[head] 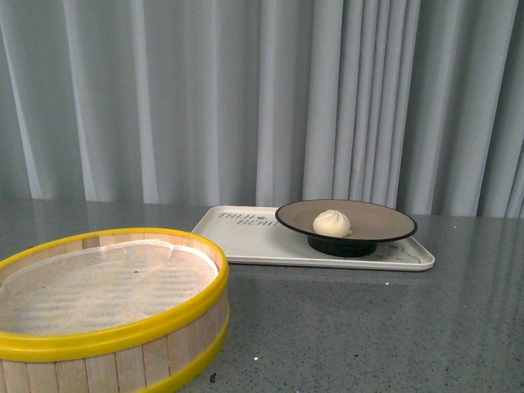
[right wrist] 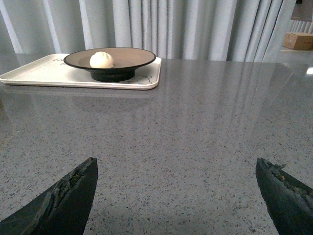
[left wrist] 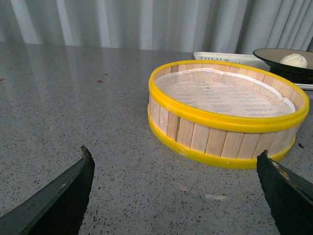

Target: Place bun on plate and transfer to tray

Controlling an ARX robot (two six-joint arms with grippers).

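Bun (head: 332,222), plate (head: 385,223) and tray (head: 246,241) already sit together at the far side of the grey speckled table (head: 368,327), in front of a pale pleated curtain (head: 164,98).

Largest of the things on the table is the round steamer basket (head: 123,360), wooden slats bound by yellow rims, lined with a white cloth; it stands nearest the robot on its left side, just short of the tray and apart from it.

Behind it lies the off-white rectangular tray with faint grey lettering at its left end. On the right half of the tray stands the plate, taupe inside with a black rim and black foot. Its rim overhangs the tray's far edge a little in the front view.

On the plate rests the bun, cream-white with a pleated top, slightly left of the plate's centre.

In the left wrist view the left gripper (left wrist: 176,196) hangs low over bare table, its two dark fingers spread wide apart with nothing between them; the basket lies just ahead of it, the tray and plate beyond. In the right wrist view the right gripper (right wrist: 176,196) is likewise spread wide and empty above bare table, well apart from the tray, which lies ahead of it. A cardboard box (right wrist: 298,40) shows at the far edge beyond the table.
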